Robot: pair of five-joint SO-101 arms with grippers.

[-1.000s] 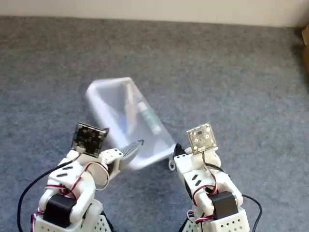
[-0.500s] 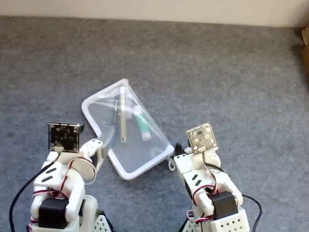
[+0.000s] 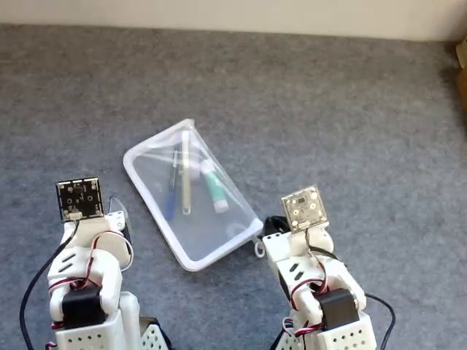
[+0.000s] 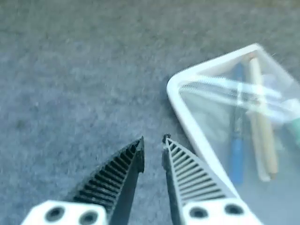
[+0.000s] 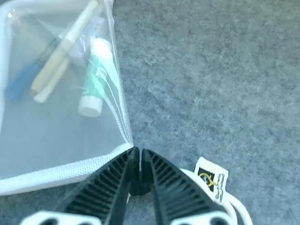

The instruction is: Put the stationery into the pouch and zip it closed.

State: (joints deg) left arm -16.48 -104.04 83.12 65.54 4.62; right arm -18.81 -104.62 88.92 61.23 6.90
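Over the last second the left end effector has released the pouch and drawn back to the lower left of the high view. Its jaws now stand slightly apart with nothing between them, just short of the pouch's white rim. The pouch, previously lifted and tilted, now lies flat at the centre of the frame. A blue pen, a cream pen and a green-and-white tube lie inside it. The right end effector has barely moved but has closed its jaws. Its jaws are pressed together at the pouch's lower right corner, just beside the white pull loop; whether they pinch anything cannot be determined. The loading step therefore appears complete, but the zip state cannot be confirmed from these views. The surface is covered in grey, carpet-like material. A pale wall strip runs along the top edge, and a brown object sits at the right edge.
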